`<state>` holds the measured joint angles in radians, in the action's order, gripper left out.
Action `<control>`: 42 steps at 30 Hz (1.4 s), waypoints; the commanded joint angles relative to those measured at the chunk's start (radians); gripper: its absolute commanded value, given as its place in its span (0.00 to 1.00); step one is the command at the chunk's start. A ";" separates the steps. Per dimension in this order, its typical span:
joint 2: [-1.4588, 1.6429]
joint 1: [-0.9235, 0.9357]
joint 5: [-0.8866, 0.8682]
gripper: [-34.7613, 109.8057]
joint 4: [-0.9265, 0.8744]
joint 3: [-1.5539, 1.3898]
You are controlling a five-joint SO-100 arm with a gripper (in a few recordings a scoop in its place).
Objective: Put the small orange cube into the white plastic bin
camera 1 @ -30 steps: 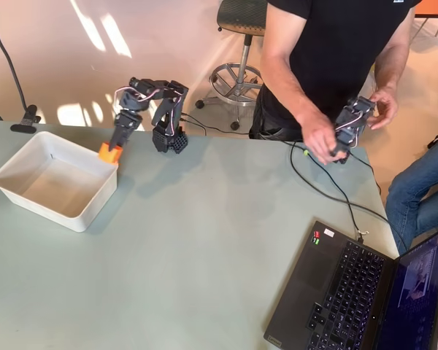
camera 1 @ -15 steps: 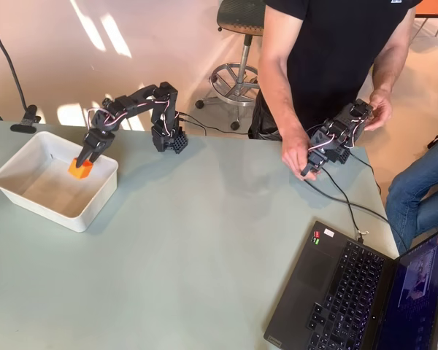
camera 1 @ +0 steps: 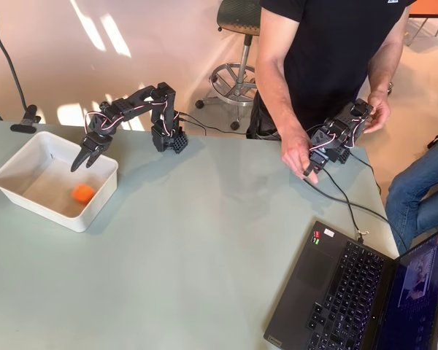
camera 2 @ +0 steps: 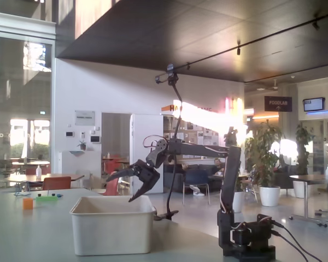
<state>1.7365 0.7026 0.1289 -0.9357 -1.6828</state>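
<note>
Orange cubes: two, the small orange cube (camera 1: 82, 192), left of centre in the overhead view, and another on the table at the left of the fixed view.
White bins: one, the white plastic bin (camera 1: 29, 205) (camera 2: 112, 239), at the left edge of the overhead view, lower centre-left of the fixed view.
Grippers: one, the gripper (camera 1: 84, 158) (camera 2: 122, 185).
Laptops: one, the laptop (camera 1: 350, 292), lower right of the overhead view.
Stools: one, the stool (camera 1: 237, 44), top centre of the overhead view.
People: two, one person (camera 1: 336, 51) at top right, another's leg (camera 1: 423, 189) at the right edge.
</note>
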 commanded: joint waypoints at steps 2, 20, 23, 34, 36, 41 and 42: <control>0.129 -0.003 -0.002 0.64 -0.005 0.029; 0.601 -0.491 -0.241 0.63 -0.517 0.028; 0.629 -0.505 -0.244 0.58 -0.517 0.028; 0.767 -0.695 -0.244 0.44 -0.661 -0.008; 0.769 -0.699 -0.242 0.44 -0.660 -0.063; 0.842 -0.701 -0.238 0.44 -0.629 -0.236; 0.871 -0.701 -0.238 0.44 -0.597 -0.275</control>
<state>2.5510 -0.0031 -0.1089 -1.5785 -1.9113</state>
